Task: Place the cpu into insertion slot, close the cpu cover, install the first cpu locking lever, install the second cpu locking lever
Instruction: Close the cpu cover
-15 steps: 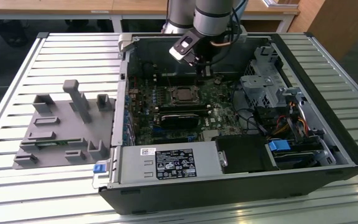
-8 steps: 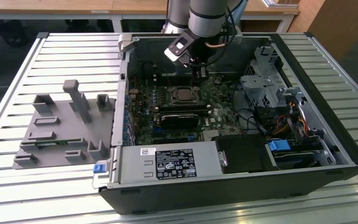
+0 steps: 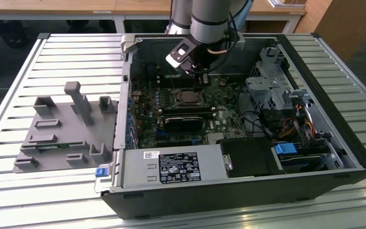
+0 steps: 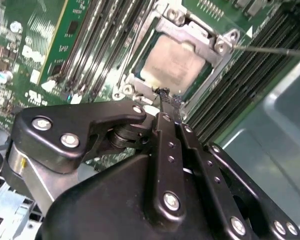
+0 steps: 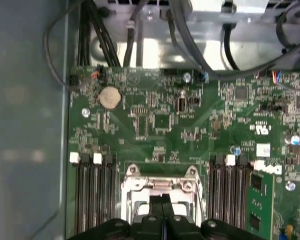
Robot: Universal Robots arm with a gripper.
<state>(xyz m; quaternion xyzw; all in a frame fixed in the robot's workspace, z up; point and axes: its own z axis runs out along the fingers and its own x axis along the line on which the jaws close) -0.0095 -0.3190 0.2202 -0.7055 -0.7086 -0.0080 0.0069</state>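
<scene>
The cpu (image 4: 172, 62), a pale beige square, lies in the insertion slot (image 3: 186, 97) on the green motherboard (image 5: 160, 120). The silvery cpu cover (image 4: 210, 40) lies flat over the chip's edges, framing it. A thin metal locking lever (image 4: 275, 49) runs out from one socket corner, alongside the memory slots. My gripper (image 4: 167, 97) is shut, its black fingers pressed together with nothing visible between them. Its tips hover just at the cover's edge. In the first wrist view the gripper (image 5: 161, 202) sits over the cover (image 5: 132, 185). In the exterior view the gripper (image 3: 202, 76) hangs inside the case behind the slot.
Long black memory slots (image 5: 95, 195) flank the socket on both sides. The open case holds a power supply (image 3: 170, 167), a drive cage (image 3: 272, 90) and cables (image 5: 190, 40). A grey fixture (image 3: 62, 129) stands on the slatted table at the exterior view's left.
</scene>
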